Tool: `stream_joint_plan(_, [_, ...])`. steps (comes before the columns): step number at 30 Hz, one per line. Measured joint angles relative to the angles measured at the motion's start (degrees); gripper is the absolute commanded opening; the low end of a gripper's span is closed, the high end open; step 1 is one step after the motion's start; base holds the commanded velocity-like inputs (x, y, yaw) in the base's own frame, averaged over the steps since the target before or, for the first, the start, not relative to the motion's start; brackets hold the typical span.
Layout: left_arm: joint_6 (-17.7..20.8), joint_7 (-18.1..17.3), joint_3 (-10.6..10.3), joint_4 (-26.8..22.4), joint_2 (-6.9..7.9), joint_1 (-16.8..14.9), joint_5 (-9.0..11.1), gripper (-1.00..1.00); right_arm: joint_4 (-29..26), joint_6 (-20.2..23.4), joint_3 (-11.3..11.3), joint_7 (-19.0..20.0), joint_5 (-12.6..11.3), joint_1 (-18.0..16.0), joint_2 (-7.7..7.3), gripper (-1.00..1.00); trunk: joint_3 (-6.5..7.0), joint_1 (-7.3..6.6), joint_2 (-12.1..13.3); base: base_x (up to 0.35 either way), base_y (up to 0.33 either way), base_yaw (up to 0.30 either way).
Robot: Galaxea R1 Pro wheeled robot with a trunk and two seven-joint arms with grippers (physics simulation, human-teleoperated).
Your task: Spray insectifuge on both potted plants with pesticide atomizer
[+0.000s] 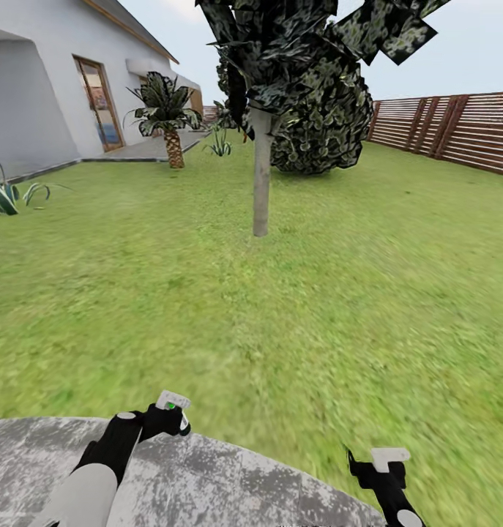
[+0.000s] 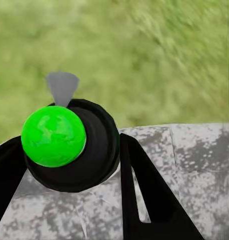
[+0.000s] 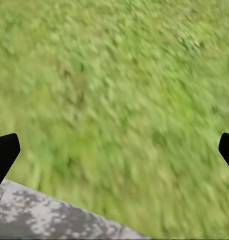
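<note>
1. Between the left gripper's [image 2: 69, 165] black fingers [image 2: 144, 190] sits the pesticide atomizer [image 2: 69, 145], seen end-on from the left wrist camera: a round dark body capped by a bright green dome, with a pale grey wedge, the spray head, projecting beyond it.
2. Both fingers press against the atomizer's sides, pinching it.
3. From the head camera, the left gripper [image 1: 167, 417] carries the atomizer [image 1: 173, 402] over the edge of the patio [image 1: 229, 483]; a small green spot and a bit of white-and-black body are all that can be made out of the bottle.
4. The right gripper [image 1: 368, 461] hangs just off the patio's rim, over the lawn [image 1: 280, 315]. Its fingertips [image 3: 5, 150] stand at opposite edges of the right wrist picture, spread wide, with nothing between them.
5. The patio is round, of mottled grey stone with visible joints.
6. Beyond the patio, the lawn runs to a slim-trunked tree [image 1: 261, 176] with dark foliage.
7. Left of the tree stand a palm [image 1: 167, 117] and a white house [image 1: 53, 80]; right of the tree runs a brown slatted fence [image 1: 456, 128].
</note>
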Motion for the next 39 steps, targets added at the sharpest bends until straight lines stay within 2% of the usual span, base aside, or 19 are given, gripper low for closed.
stream_joint_plan(21, [0.00, -0.01, -0.15, 0.19, -0.15, 0.03, -0.01, -1.00, 0.84, 0.06, 0.03, 0.07, -0.19, 0.00, 0.33, 1.00, 0.00, 0.00, 0.00, 0.000, 0.011, -0.288])
stream_joint_plan(39, [0.03, 0.06, -0.20, 0.26, -0.25, 0.03, -0.06, -1.00, 2.40, 0.06, 0.08, 0.04, -0.24, 0.00, 0.34, 1.00, 0.00, -0.01, 0.00, 0.030, 0.284, -0.288])
